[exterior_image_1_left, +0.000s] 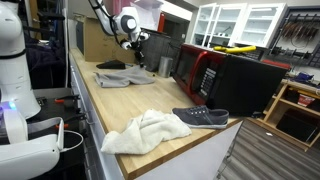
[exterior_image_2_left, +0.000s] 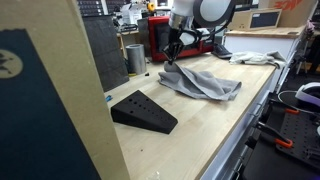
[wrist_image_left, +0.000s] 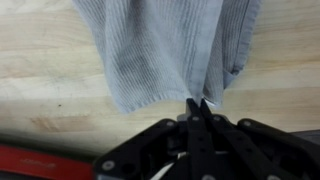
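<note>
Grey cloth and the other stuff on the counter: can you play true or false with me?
1. The gripper is shut on an edge of the grey cloth. True.
2. The grey cloth lies on the floor. False: it lies on the wooden counter.
3. A white towel lies beside a dark shoe. True.
4. The black wedge sits on the grey cloth. False: it stands apart from it, on bare wood.

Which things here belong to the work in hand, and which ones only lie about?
In hand: tool, shut on the grey cloth.
Lying about: white towel, dark shoe, black wedge, metal cup, microwave.
</note>
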